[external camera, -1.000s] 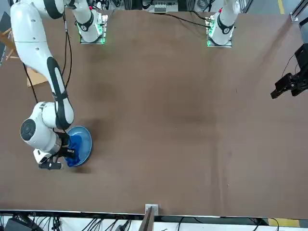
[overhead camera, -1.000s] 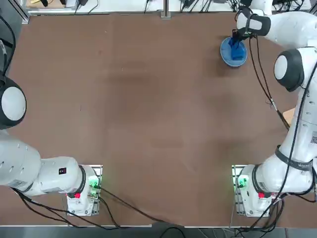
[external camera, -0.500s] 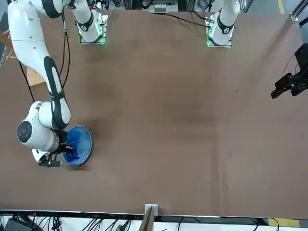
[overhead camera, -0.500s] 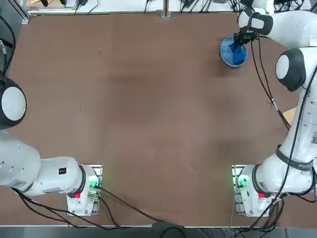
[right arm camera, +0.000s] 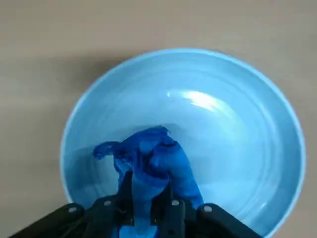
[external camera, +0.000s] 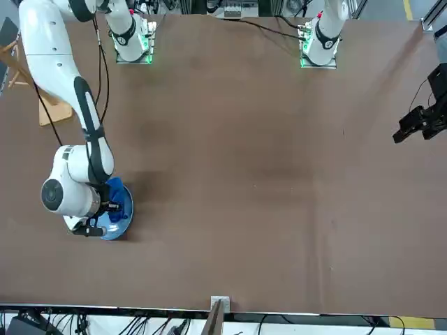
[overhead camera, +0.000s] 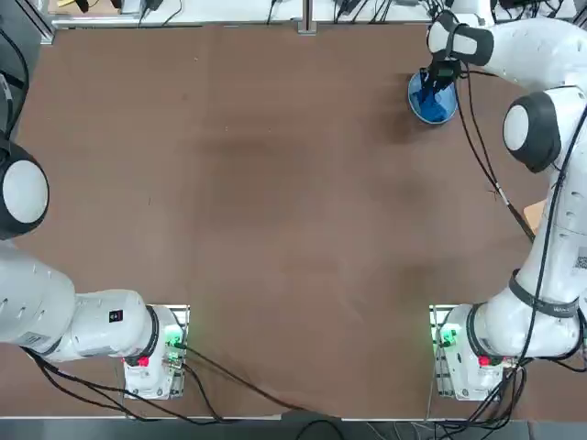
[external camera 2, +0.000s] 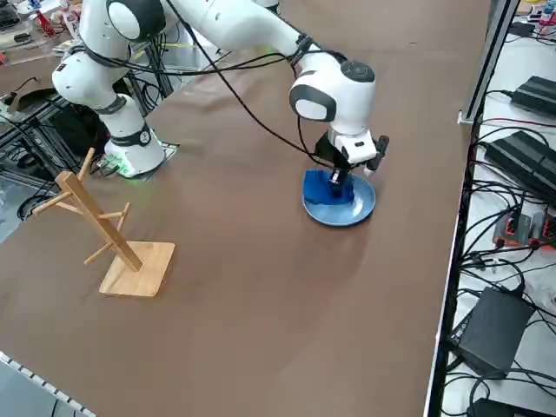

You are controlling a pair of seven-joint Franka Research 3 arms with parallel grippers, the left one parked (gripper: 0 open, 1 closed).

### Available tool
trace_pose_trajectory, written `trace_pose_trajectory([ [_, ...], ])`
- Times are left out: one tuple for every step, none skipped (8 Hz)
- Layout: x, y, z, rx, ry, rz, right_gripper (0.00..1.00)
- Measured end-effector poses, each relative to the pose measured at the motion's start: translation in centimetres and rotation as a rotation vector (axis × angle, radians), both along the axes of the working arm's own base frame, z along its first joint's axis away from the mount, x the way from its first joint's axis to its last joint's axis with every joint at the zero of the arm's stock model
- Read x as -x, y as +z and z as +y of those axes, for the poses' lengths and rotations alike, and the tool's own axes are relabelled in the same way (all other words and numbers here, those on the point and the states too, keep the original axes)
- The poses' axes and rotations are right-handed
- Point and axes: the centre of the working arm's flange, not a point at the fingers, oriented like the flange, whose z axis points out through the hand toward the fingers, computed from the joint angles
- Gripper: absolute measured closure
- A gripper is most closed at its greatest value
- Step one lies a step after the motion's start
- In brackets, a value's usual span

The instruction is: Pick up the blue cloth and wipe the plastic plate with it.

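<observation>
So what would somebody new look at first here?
Probably the big white robot arm, bending over the table with its right gripper above the plate and shut on a cloth. Then the bright blue cloth and the paler blue plate under it, near the table's far right corner from the robot's side. The wooden stand at the robot's right might catch the eye too.

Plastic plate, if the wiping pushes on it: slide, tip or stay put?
Plate probably slides before tipping: it looks shallow, lying flat. Likely light, given the thin rim. The bunched cloth seems too floppy to jab it hard.
</observation>
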Motion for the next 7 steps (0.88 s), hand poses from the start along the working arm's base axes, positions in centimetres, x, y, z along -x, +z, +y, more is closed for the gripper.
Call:
trace_pose_trajectory([
  [-0.2,0.1,0.5,0.001,-0.007,-0.013,0.91],
  [-0.6,0.3,0.8,-0.001,-0.009,-0.053,0.91],
  [-1.4,0.5,0.8,-0.003,-0.012,-0.125,0.91],
  [-2.1,0.6,0.6,-0.005,-0.015,-0.187,0.91],
  [-2.5,0.6,0.3,-0.003,-0.014,-0.212,0.91],
  [-2.9,0.8,0.0,0.0,-0.013,-0.223,0.91],
  [-3.2,1.0,-0.8,0.003,-0.007,-0.231,0.91],
])
